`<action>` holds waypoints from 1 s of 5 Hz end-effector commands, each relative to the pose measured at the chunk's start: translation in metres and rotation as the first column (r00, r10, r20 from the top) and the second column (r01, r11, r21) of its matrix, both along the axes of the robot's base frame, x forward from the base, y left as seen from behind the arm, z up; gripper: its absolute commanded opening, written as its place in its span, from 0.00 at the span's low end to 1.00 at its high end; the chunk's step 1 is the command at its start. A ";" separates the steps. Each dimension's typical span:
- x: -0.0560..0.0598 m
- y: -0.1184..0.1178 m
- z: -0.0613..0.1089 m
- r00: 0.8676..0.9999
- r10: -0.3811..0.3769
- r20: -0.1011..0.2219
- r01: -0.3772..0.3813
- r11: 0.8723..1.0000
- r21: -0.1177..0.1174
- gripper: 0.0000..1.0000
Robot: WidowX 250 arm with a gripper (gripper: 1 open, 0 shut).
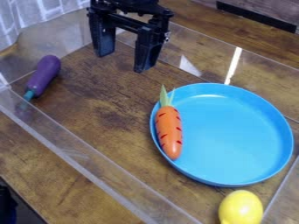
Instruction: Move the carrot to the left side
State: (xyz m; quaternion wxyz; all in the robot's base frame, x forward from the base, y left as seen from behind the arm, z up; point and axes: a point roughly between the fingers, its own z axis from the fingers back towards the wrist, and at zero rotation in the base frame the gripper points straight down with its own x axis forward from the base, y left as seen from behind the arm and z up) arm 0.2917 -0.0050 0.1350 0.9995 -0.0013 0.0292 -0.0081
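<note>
The orange carrot [170, 129] lies lengthwise on the left part of the blue plate [239, 140], its pale green tip pointing to the far side. My black gripper [125, 48] hangs over the table at the back, up and to the left of the carrot and well apart from it. Its two fingers stand wide apart and nothing is between them.
A purple eggplant [44, 75] lies on the wooden table at the left. A yellow lemon [240, 208] sits at the front, just below the plate. Clear plastic walls [82, 162] fence the work area along the front-left and back.
</note>
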 end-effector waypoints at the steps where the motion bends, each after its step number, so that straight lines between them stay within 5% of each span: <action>1: 0.000 -0.002 -0.007 1.000 -0.003 -0.013 0.003 1.000 -0.002 1.00; 5: 0.008 -0.023 -0.036 1.000 0.016 -0.027 -0.016 1.000 -0.018 1.00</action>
